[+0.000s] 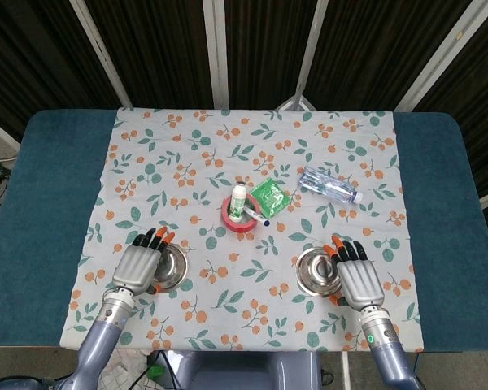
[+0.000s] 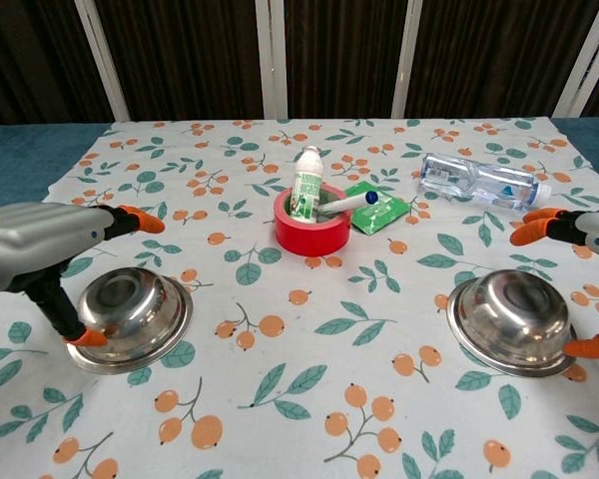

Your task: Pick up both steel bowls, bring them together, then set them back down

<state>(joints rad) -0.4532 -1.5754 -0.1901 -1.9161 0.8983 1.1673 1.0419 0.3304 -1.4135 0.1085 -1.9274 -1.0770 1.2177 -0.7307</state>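
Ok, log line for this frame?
phase: reach | left hand: open, over left bowl | right hand: open, at right bowl | bowls: both on table, apart, not lifted

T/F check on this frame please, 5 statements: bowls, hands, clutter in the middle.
1. Both steel bowls sit on the tablecloth, apart from each other. True: left steel bowl, right steel bowl.
2. The left hand has lifted its bowl. False: the bowl rests on the cloth; the hand's fingers spread at its outer rim.
3. The right hand is beside the right bowl's outer edge. True.
4. The water bottle stands upright. False: it lies on its side.
5. The red tape roll is empty. False: a small white bottle and a marker sit in it.
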